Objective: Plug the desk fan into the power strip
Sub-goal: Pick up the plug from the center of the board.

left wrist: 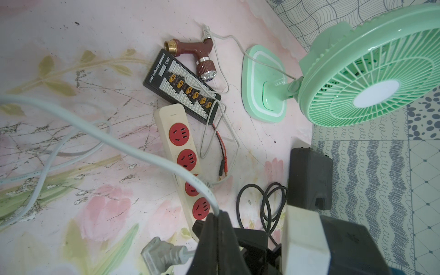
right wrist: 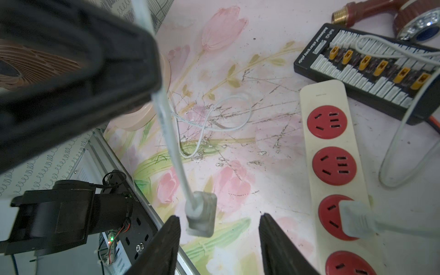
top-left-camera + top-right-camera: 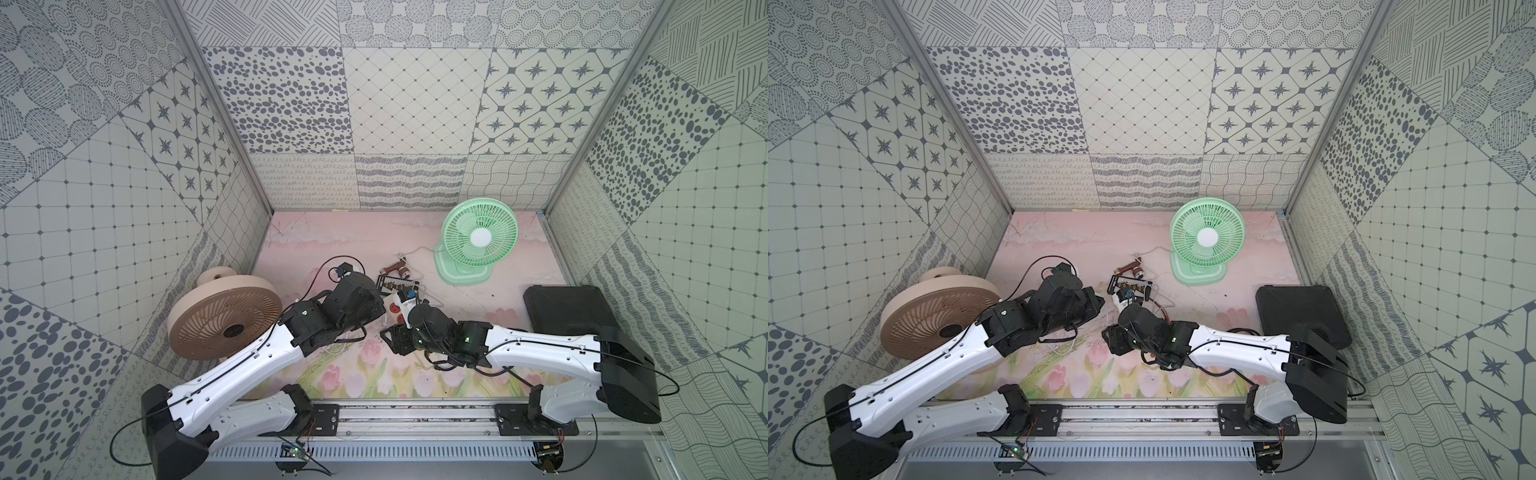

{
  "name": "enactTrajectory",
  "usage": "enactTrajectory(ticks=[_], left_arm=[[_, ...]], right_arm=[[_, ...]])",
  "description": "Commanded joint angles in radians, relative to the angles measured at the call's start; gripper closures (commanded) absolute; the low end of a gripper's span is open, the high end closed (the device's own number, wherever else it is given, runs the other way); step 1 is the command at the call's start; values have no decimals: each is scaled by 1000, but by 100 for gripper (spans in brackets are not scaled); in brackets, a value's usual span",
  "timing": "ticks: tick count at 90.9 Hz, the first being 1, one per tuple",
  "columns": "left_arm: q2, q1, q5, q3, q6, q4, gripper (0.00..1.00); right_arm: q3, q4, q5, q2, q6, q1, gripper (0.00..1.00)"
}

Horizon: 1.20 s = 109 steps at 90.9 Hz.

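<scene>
The left gripper (image 1: pixel 217 215) clamps a white cord (image 1: pixel 142 153); its plug (image 2: pixel 201 214) hangs between the right gripper's (image 2: pixel 219 217) parted jaws, beside the strip (image 2: pixel 326 95), mid-frame in both top views.

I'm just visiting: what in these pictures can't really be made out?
- Long cream plastic power strip with red sockets: in both top views the black wrists cover most.
- Its end beyond the fourth socket: cropped in the right wrist view, behind the left gripper in the left wrist view.
- Small pale plug at the third socket, right wrist view: inserted or resting? Its body hides the prongs.
</scene>
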<state>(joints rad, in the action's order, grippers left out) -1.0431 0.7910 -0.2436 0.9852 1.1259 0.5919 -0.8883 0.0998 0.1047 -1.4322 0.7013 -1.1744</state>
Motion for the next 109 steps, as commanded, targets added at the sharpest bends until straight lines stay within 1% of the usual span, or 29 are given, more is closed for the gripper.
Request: enactTrajectory(ticks=[1,27,42,53,66,71,73,76,77,79,81,84,86,89,101,109], left_arm=[[-1,4,-43,8,20,-38,100],[-6,6,-38,5,23,-41,100],[-8,7,-30,4,28,-43,100],[-11,9,-14,1,25,-50,100],[-17,11,4,3,11,-59,100],[-19,10,10,8,4,-56,100],[-21,10,13,11,0,-56,96],[-20,9,18,11,-5,-56,84],[-20,8,19,11,-7,-56,81],[-18,9,21,12,-11,-56,71],[-16,9,20,12,-15,-56,63],[-10,10,22,11,-21,-54,55],[-6,10,22,12,-24,-52,47],[2,10,20,12,-31,-47,40],[42,10,13,7,-63,-17,16],[64,9,14,7,-95,11,4]], right_arm=[[-27,-79,-7,-22,24,-5,45],[-49,-80,-12,-76,38,-5,56],[-55,-82,-19,-91,36,-4,67],[-55,-82,-27,-96,35,-1,79],[-49,-82,-40,-91,36,5,99],[-45,-84,-47,-86,35,9,100],[-41,-84,-50,-82,35,10,100],[-36,-86,-53,-76,36,13,100],[-33,-88,-54,-75,36,14,100],[-31,-90,-55,-70,36,16,100],[-24,-92,-56,-66,36,19,100],[-16,-94,-59,-58,40,22,100],[-10,-96,-62,-49,40,25,100],[1,-100,-69,-38,41,32,100],[59,-144,-101,20,38,57,100],[93,-149,-105,62,31,70,100]])
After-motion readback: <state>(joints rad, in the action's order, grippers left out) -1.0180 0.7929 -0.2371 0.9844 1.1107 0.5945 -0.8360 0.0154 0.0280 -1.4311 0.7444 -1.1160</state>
